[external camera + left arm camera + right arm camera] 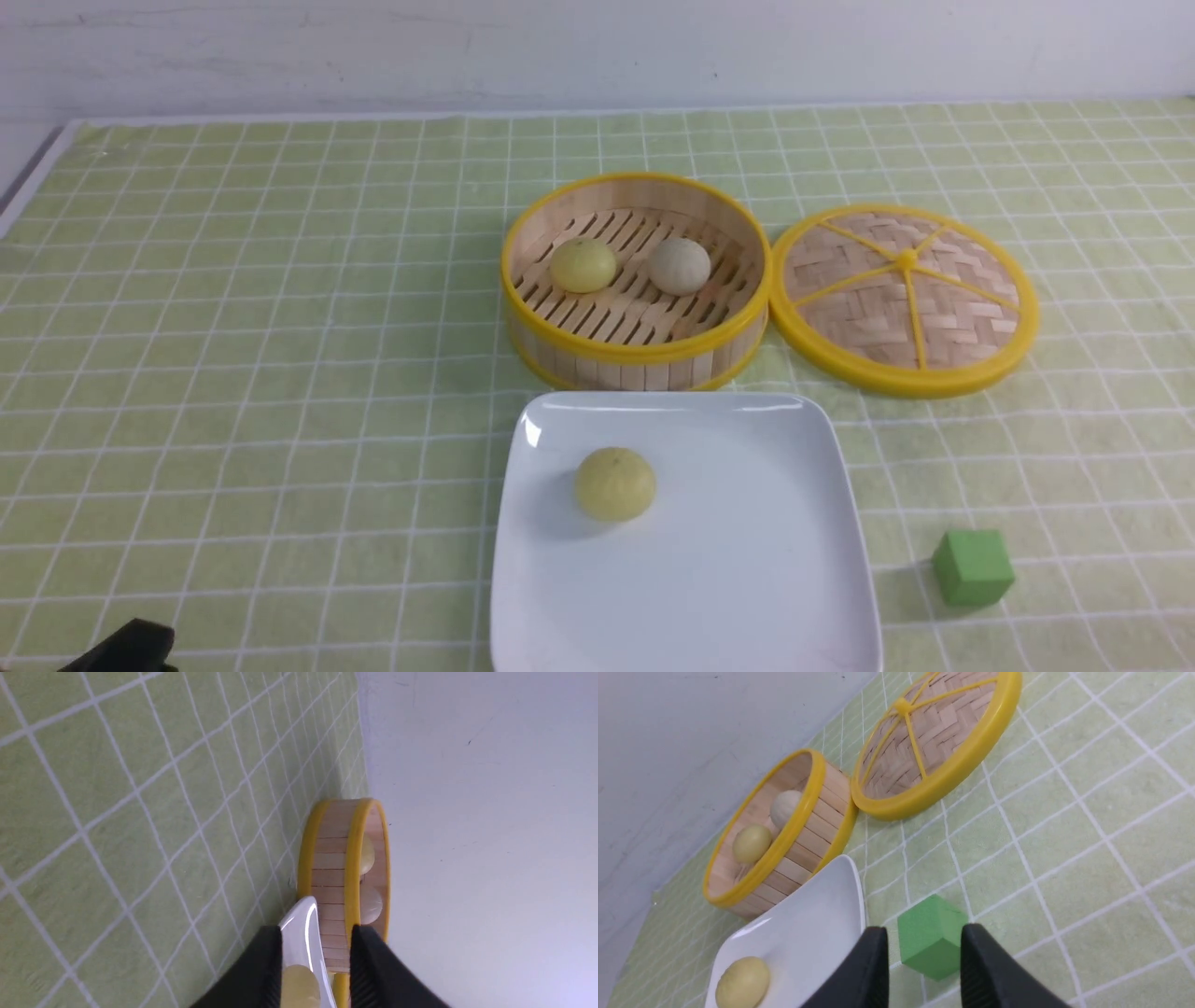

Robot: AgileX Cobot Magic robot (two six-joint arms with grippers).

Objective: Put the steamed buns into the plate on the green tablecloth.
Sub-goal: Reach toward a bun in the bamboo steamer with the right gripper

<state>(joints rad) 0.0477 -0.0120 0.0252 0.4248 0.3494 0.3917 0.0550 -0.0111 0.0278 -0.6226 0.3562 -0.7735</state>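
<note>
The left gripper (315,931) holds its black fingers (266,963) apart with nothing clamped; a corner of the plate (303,924) shows through the gap. The right gripper (924,931) is spread and empty too, and the green cube (931,938) lies on the cloth beyond its tips.

In the front view the plate (747,560) lies on the green tablecloth (233,373). One yellow bun (614,483) sits in it, toward 10 o'clock from the plate's middle. At the plate's 12 o'clock, just beside its rim, stands the bamboo steamer (635,353). It holds a second yellow bun (583,264) on its 9 o'clock side and the off-white bun (679,266) on its 3 o'clock side. The woven lid (904,299) lies flat at the steamer's 3 o'clock, touching it. The cube is at the plate's 3 o'clock, apart from it.
</note>
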